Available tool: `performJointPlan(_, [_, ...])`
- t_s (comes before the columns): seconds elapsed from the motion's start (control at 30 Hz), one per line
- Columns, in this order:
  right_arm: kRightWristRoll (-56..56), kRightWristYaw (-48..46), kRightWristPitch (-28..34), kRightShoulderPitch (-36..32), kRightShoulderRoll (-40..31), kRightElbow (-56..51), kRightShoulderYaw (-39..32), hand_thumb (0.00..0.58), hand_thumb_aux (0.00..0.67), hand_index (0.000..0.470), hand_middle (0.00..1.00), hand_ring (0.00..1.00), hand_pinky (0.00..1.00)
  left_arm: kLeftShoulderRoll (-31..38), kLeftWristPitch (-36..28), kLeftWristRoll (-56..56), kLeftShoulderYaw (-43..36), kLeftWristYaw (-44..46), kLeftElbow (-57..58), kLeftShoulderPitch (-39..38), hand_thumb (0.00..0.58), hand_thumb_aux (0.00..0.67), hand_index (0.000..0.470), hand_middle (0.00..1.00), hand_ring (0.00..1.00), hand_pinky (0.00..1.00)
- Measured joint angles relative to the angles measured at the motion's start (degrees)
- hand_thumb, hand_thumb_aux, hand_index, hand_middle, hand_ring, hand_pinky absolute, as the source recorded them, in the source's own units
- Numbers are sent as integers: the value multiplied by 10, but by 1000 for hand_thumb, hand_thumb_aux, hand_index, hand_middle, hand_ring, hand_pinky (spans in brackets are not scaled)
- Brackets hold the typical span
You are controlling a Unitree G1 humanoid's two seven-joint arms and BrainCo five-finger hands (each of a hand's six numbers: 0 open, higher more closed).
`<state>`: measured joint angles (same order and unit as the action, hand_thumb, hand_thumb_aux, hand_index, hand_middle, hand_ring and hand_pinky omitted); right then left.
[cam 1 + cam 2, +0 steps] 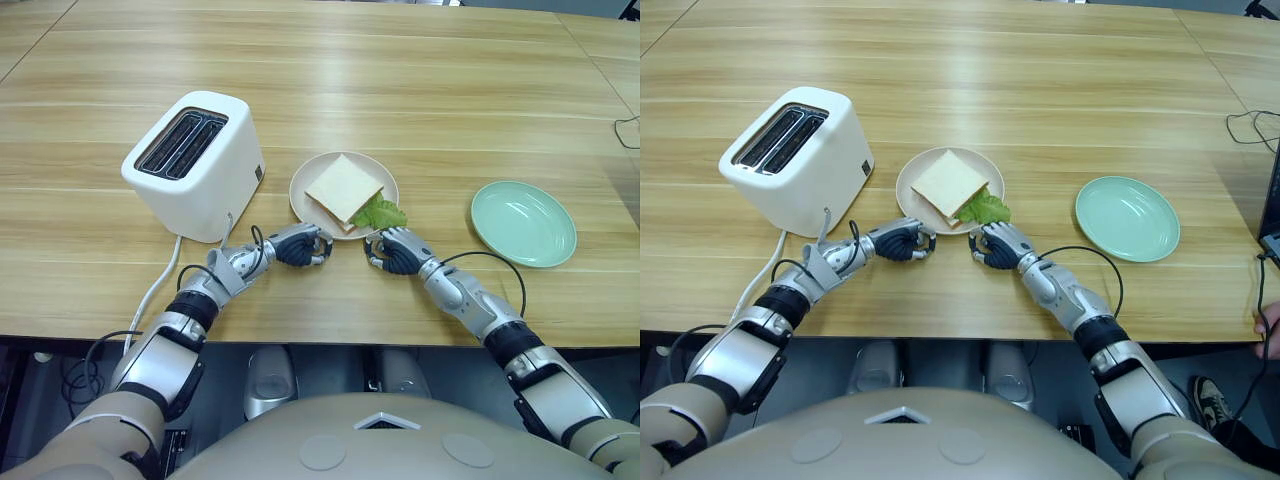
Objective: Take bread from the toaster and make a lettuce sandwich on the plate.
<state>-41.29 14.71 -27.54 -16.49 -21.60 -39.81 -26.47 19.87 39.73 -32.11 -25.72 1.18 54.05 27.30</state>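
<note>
I'm hovering left hand [300,246] and right hand [395,250] beside the plate [298,180], fingers curled, empty; I'd withdraw without nudging the lettuce [381,213].

Bright even light from above, soft faint shadows

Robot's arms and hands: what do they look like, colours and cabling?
The left hand and right hand are dark grey and segmented. The forearms are silver metal with black bands at the joints, and a thin black cable loops past each wrist. The upper arms wear pale beige shells.
</note>
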Motion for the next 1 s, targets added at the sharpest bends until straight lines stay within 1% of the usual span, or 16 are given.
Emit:
performJointPlan(0.03, [-4,20,5,-10,7,-18,0,580,670,460,1000,1000,1000,-4,-7,-4,1,-30,18,9,408,305,209,1000,1000,1000])
performJointPlan(0.07, [-8,47,14,-24,15,-38,1,580,670,460,1000,1000,1000,-12,-17,-11,3,-71,41,24,0,0,0,863,863,863])
performJointPlan(0.1, [-10,60,17,-32,19,-50,1,580,670,460,1000,1000,1000,-18,-22,-13,4,-92,51,34,0,0,0,863,863,863])
performJointPlan(0.13, [-11,81,23,-44,24,-69,1,580,670,460,1000,1000,1000,-26,-26,-14,8,-122,64,46,0,0,0,608,608,608])
performJointPlan(0.17, [-12,100,23,-54,29,-84,1,580,670,460,1000,1000,1000,-32,-27,-14,12,-145,78,55,0,0,0,482,482,482])
performJointPlan(0.23, [-12,135,20,-69,37,-102,2,580,670,460,929,929,929,-43,-24,-12,23,-184,99,67,0,0,0,333,333,333])
performJointPlan(0.27, [-12,152,16,-75,39,-106,2,466,373,256,482,482,482,-48,-19,-10,28,-197,107,70,0,0,0,278,278,278])
performJointPlan(0.3, [-11,167,8,-78,40,-106,3,466,373,256,482,482,482,-52,-10,-7,31,-205,112,72,0,0,0,278,278,278])
performJointPlan(0.33, [-10,184,-2,-79,39,-102,6,0,0,0,0,0,0,-56,16,9,42,-205,112,70,0,0,0,200,200,200])
performJointPlan(0.37, [-10,196,-10,-79,37,-98,9,0,0,0,0,0,0,-60,42,26,52,-199,111,67,0,0,0,200,200,200])
performJointPlan(0.4, [-9,207,-18,-77,35,-88,12,0,0,0,0,0,0,-64,70,45,65,-189,110,63,0,0,0,106,106,106])
performJointPlan(0.47, [-6,226,-39,-71,26,-61,23,0,0,0,0,0,0,-68,124,81,84,-163,106,53,0,0,0,0,0,0])
performJointPlan(0.57, [20,237,-74,-45,11,9,55,0,0,0,0,0,0,-76,188,159,120,-99,92,33,0,0,0,0,0,0])
performJointPlan(0.63, [38,235,-89,-26,10,50,73,0,0,0,0,0,0,-83,211,210,140,-51,73,25,0,0,0,0,0,0])
performJointPlan(0.8, [84,214,-111,3,14,120,108,0,0,0,0,0,0,-103,226,318,167,43,-1,-2,0,0,0,0,0,0])
performJointPlan(1.0, [203,150,-136,38,60,166,153,0,0,0,0,0,0,-140,171,420,180,142,-100,-54,0,0,0,0,0,0])
